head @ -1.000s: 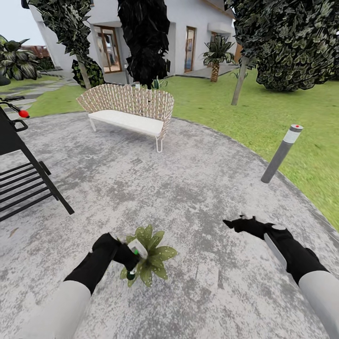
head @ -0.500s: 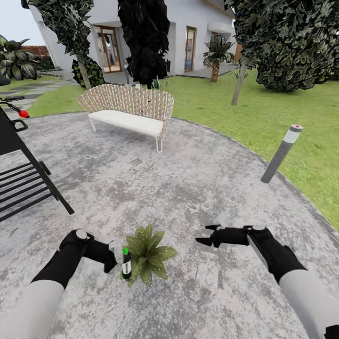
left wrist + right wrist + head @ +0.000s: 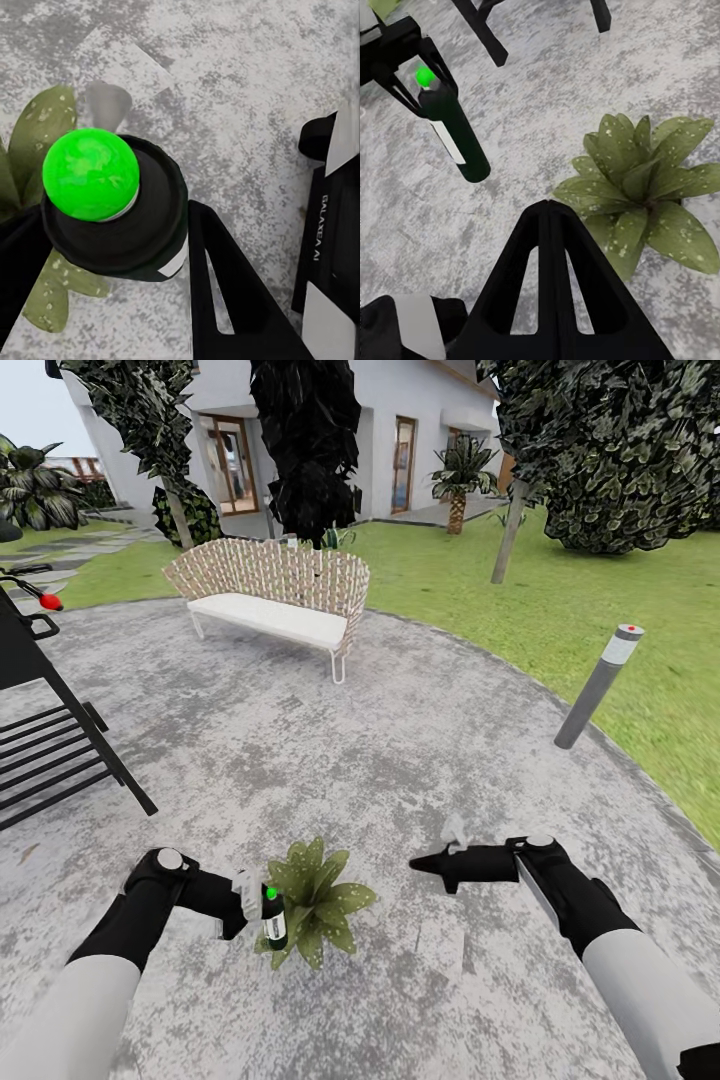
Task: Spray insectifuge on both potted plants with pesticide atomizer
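Spray bottle held beside the plant
Left claw (image 3: 250, 900) grasps the bottle (image 3: 273, 918) upright beside the potted plant (image 3: 318, 905) on the patio (image 3: 330, 760); right claw (image 3: 420, 862) clenched, empty.

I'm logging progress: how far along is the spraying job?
Picked up: the left gripper holds the pesticide atomizer upright beside one potted plant, whose leaves already carry pale specks. The right gripper has its jaws shut, empty. Full coverage can't be judged; a second plant remains.

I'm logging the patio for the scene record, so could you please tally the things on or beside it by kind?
Potted plants: 1
Pesticide atomizers: 1, in the left gripper
Wicker benches: 1
Bollard lamps: 1
Black metal racks: 1
Total: 5
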